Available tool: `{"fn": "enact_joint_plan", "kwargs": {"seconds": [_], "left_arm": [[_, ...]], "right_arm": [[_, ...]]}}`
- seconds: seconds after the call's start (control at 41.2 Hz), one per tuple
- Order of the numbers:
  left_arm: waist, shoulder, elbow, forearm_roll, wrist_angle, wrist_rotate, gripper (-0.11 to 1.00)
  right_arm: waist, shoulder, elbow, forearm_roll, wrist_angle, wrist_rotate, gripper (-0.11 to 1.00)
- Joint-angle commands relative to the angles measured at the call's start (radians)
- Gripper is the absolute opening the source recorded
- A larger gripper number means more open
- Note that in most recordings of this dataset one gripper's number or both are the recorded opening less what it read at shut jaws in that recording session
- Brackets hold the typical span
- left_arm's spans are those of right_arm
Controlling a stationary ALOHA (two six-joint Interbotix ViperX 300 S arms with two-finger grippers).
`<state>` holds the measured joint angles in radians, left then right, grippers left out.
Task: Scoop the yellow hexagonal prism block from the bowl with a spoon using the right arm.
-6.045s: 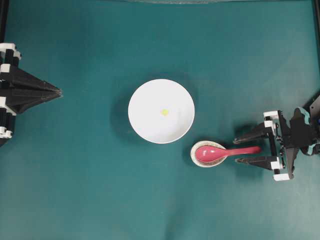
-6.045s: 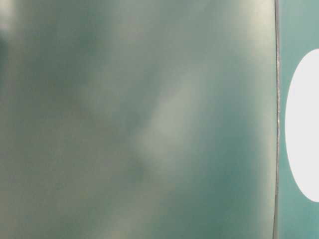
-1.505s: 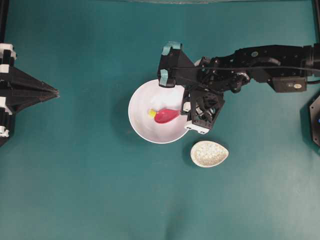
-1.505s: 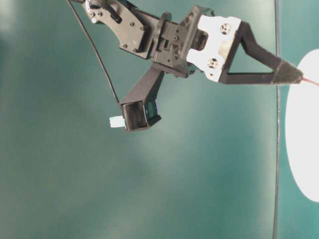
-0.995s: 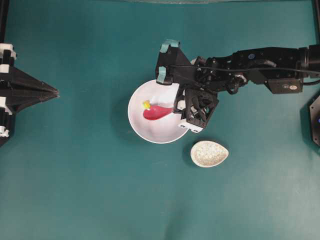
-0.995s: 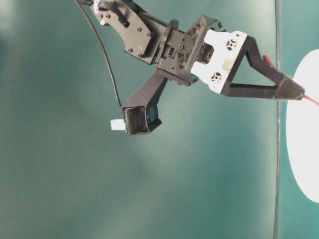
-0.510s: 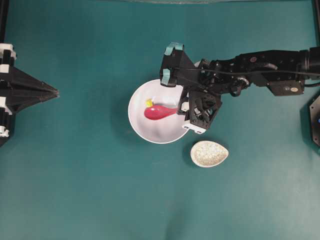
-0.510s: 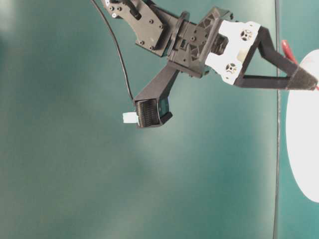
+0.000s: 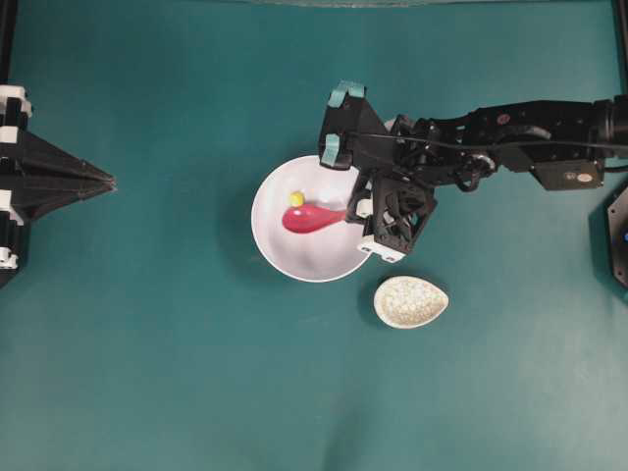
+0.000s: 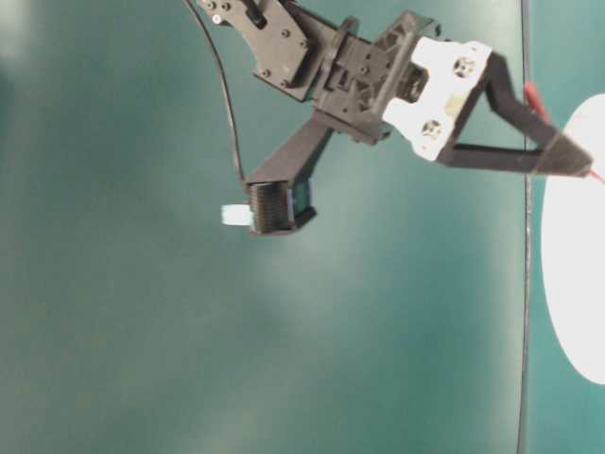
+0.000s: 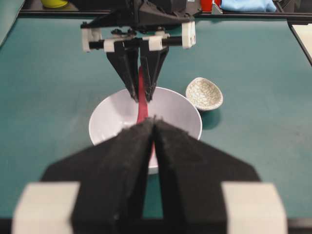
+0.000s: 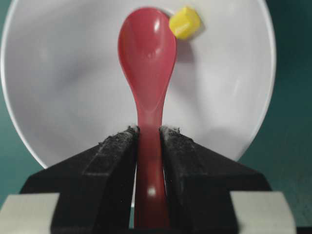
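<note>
The right wrist view alone showed the right gripper (image 12: 148, 139) clamped on the handle of the one spoon (image 12: 147, 73), its empty scoop over the one bowl (image 12: 53, 87) with the single yellow hexagonal prism block (image 12: 185, 22) lying just beside the scoop's rim, not in it. The left wrist view alone showed the left gripper (image 11: 154, 127) idle, jaws pressed together on nothing. Compared with six seconds earlier, the spoon had left the one speckled rest (image 9: 410, 301) and the block sat off the bowl's centre.

An evenly lit teal tabletop (image 9: 177, 373) fills the view; beyond its edge, perhaps cluttered shelving.
</note>
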<state>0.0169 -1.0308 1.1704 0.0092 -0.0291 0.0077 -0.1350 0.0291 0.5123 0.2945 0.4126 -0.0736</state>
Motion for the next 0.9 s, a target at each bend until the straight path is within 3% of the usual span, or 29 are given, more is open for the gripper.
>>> {"fn": "enact_joint_plan", "kwargs": {"seconds": [0.0, 0.267, 0.607, 0.874], "left_arm": [[0.002, 0.006, -0.029, 0.003, -0.005, 0.002, 0.08], [0.002, 0.006, -0.029, 0.003, -0.005, 0.002, 0.08], [0.000, 0.006, -0.029, 0.003, -0.005, 0.002, 0.08], [0.002, 0.006, -0.029, 0.003, -0.005, 0.002, 0.08]], "right_arm": [[0.006, -0.064, -0.012, 0.002, -0.031, -0.002, 0.21], [0.006, -0.181, -0.009, -0.003, -0.038, -0.003, 0.21], [0.006, -0.235, 0.000, -0.003, -0.008, -0.003, 0.21], [0.000, -0.252, -0.006, -0.005, 0.114, -0.002, 0.21]]}}
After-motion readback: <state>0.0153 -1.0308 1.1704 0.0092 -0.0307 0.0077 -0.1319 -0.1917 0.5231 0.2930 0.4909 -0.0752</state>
